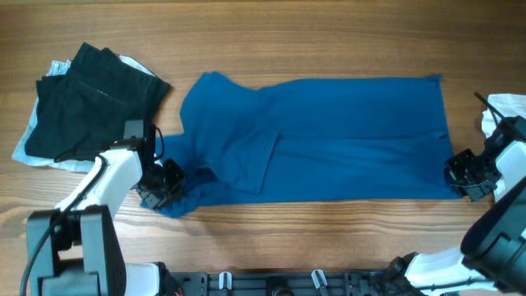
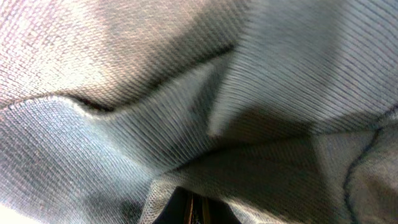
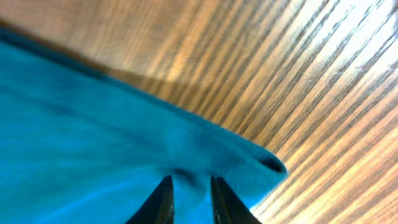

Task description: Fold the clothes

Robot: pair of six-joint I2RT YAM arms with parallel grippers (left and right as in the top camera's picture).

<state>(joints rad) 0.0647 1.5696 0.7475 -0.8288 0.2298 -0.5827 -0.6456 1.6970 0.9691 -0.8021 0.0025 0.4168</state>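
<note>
The large deep-blue garment (image 1: 329, 140) lies spread across the wooden table, its left part folded over into a flap. My left gripper (image 1: 168, 185) sits at its lower-left corner. In the left wrist view the cloth (image 2: 186, 93) fills the frame and drapes over the jaws (image 2: 194, 210), which are shut on it. My right gripper (image 1: 462, 174) is at the lower-right corner. Its dark fingers (image 3: 165, 199) stand a narrow gap apart, with the blue cloth (image 3: 93, 124) loose beneath them just inside the hem.
A black garment (image 1: 86, 103) lies piled on a pale blue one (image 1: 29, 146) at the far left. A white cloth (image 1: 503, 107) sits at the right edge. Bare wooden table (image 3: 298, 74) shows beyond the hem and along the front.
</note>
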